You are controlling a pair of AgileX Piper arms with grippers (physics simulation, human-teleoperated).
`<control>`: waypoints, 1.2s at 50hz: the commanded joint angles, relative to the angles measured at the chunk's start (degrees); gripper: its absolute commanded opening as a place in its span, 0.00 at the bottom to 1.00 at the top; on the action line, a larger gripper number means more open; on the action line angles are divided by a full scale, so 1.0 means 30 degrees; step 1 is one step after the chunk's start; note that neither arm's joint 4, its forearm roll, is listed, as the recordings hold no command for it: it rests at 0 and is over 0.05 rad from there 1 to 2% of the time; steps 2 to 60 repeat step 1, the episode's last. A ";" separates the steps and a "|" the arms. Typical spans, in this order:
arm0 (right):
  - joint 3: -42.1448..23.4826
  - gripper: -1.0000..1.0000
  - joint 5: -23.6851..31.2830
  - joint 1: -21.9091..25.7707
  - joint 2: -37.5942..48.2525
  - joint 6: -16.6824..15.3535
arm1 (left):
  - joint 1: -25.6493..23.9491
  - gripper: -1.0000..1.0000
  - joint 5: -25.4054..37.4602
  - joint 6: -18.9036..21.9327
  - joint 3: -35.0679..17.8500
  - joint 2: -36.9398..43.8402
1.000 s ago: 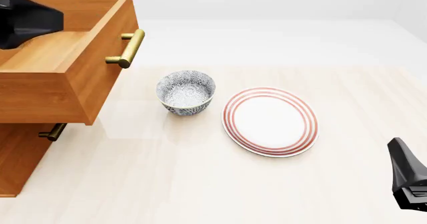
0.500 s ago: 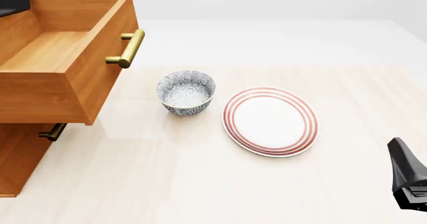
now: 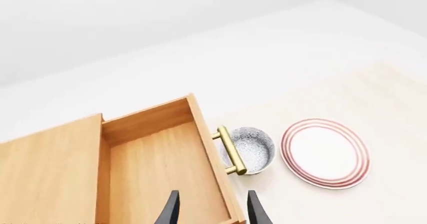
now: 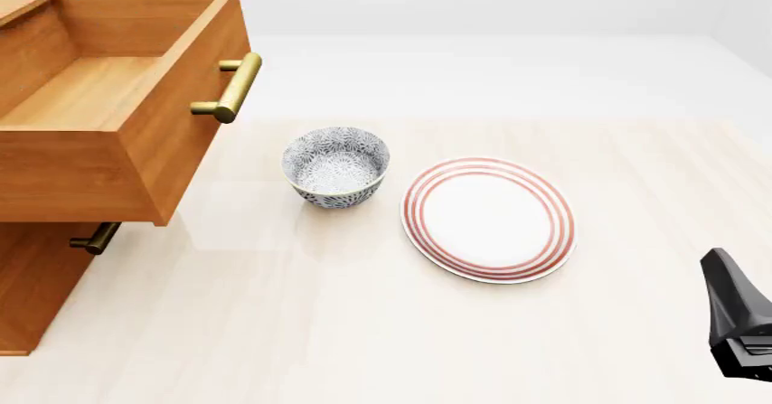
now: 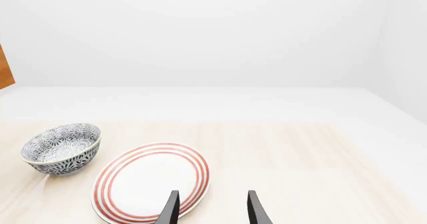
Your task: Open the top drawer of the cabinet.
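The top drawer (image 4: 121,106) is standing pulled well out of the cabinet (image 4: 36,286), stopping beside the bowl (image 4: 336,165). It is looking heavy and rigid; its brass handle (image 4: 230,88) is offering the sole grip. Left gripper (image 3: 207,211) and right gripper (image 5: 208,209) are both hanging parted, holding nothing.

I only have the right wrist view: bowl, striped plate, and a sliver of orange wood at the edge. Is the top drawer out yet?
Observer: Yes. In the front view the top drawer stands pulled well out of the cabinet, its inside bare.
Operator: Where is the left gripper?
Observer: The left gripper is above the open drawer, fingers apart, holding nothing.
Operator: Is it touching the handle?
Observer: No. The brass handle lies beyond its fingertips, untouched.
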 commanded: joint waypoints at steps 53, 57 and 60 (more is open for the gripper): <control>0.0012 1.00 0.0007 -0.0003 -0.0017 0.0007 | 0.0525 1.00 0.0196 0.0143 -0.0684 -0.0379; 0.0012 1.00 0.0007 -0.0003 -0.0017 0.0007 | 0.0525 1.00 0.0196 0.0143 -0.0684 -0.0379; 0.0012 1.00 0.0007 -0.0003 -0.0017 0.0007 | 0.0525 1.00 0.0196 0.0143 -0.0684 -0.0379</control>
